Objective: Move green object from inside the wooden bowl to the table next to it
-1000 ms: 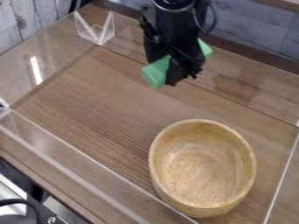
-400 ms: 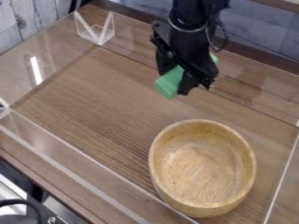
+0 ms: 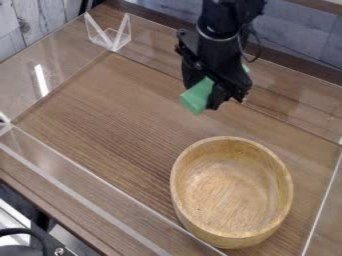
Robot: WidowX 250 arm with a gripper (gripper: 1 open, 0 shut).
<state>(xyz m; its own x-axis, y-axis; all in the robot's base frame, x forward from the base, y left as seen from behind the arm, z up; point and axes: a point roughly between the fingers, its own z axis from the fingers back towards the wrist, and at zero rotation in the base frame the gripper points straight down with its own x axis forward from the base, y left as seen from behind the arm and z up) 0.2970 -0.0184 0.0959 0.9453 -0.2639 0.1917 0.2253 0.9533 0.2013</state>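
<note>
The green object [image 3: 199, 97] is a small bright green block, held in the air above the table [image 3: 107, 115]. My black gripper [image 3: 213, 88] comes down from the top of the view and is shut on it, with the block's lower left end sticking out below the fingers. The wooden bowl [image 3: 233, 190] sits at the front right, round, light tan, with nothing in it. The block hangs behind the bowl's far rim, a little to the left of its middle, and touches neither bowl nor tabletop.
Low clear acrylic walls [image 3: 80, 170] run around the tabletop's edges. A small clear triangular stand [image 3: 107, 33] sits at the back left corner. Bare brown wood grain stretches to the left of the bowl.
The gripper has carried the green block to the right and slightly nearer the bowl. Over the last half second it has barely moved.
</note>
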